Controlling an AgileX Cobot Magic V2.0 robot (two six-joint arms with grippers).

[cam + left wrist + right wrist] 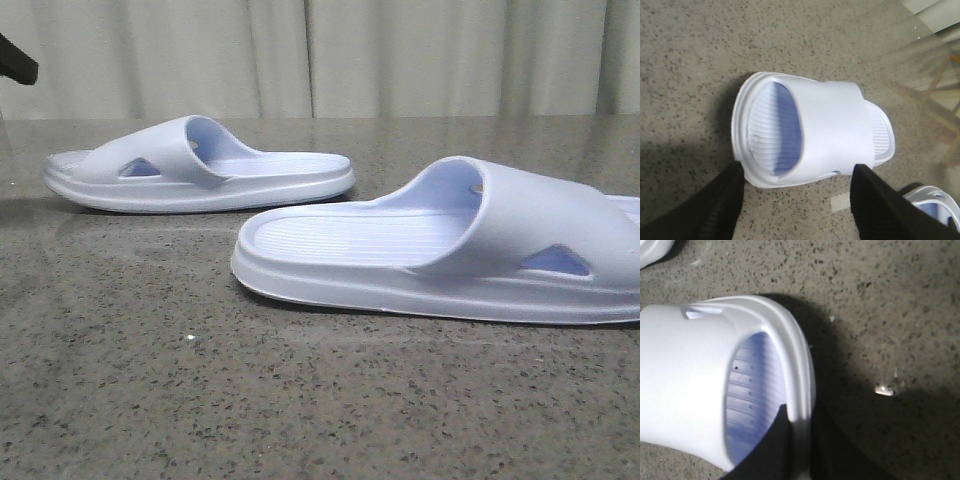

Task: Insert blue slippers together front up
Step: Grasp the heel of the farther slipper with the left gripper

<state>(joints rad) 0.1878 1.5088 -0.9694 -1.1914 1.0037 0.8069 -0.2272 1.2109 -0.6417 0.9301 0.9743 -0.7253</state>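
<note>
Looking across the front view first, both slippers lie flat on their soles on the speckled table (pixel 150 400), well apart: the far slipper (pixel 190 165) in the upper left of the frame, the near slipper (pixel 450 245) at centre right, its far end cut by the right edge. Neither is lifted, tilted or slid into the other, so the joining has not begun — everything of the task looks still to do. A dark bit of arm shows at the upper left edge; no claw can be read there. In the left wrist view, one slipper (pixel 810 130) fills the middle of the frame, strap opening toward the camera, and the left gripper (pixel 797 192) is spread wide, its two black fingers (pixel 715 205) standing either side of the slipper's lower edge with nothing grasped; part of the other slipper shows at the lower right corner. In the right wrist view, a slipper (pixel 700 385) fills the left half, and one dark finger of the right gripper (pixel 775 450) seems to reach under the strap at the bottom edge — whether that claw is clenched or released I cannot tell.
</note>
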